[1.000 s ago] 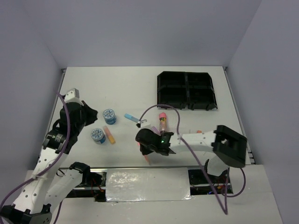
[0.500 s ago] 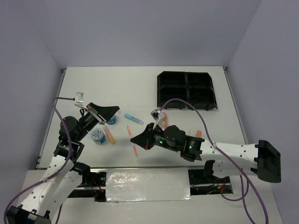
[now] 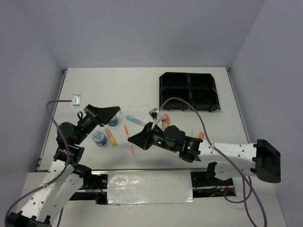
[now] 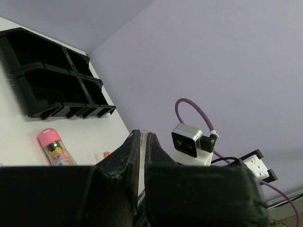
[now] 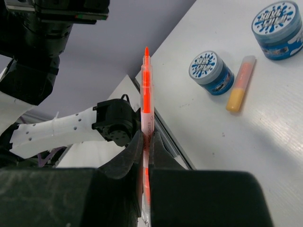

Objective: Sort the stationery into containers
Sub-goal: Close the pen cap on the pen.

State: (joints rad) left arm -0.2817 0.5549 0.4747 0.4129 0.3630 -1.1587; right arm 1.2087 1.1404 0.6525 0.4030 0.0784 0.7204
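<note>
Nearest the bases, the right gripper (image 5: 146, 137) has come up off the white table (image 3: 118, 90) and is clamped on the thin orange pen (image 5: 146, 94). A second ago that pen was barely showing under the low claw. Now it hangs clear of the surface, tip raised, and has drifted a little leftward. The pick looks done, and what remains is the carry.

Over on the left, the left gripper (image 4: 141, 142) has swung up and across. Its fingers are pressed nearly together with only a sliver between them, and there is a small clear piece at their tips. Below it sit the two round blue-white lidded jars (image 3: 99, 137), with the short orange-yellow marker (image 3: 111, 136) just beside the nearer jar. The blue marker (image 3: 135, 120) and the pink-capped glue stick (image 3: 164, 121) lie further back.

At the back, just right of centre, stands the black four-compartment plastic tray (image 3: 189, 90), a short way from the pen, so by my reckoning the pen has only part of the table to cross.

The farther jar is half covered by the left claw from above. The pen's lower end sticks out below the right fingers. A small orange piece (image 3: 200, 135) peeks out beside the right forearm, too hidden to name. The tray's compartments are too dark to tell whether they hold anything.
</note>
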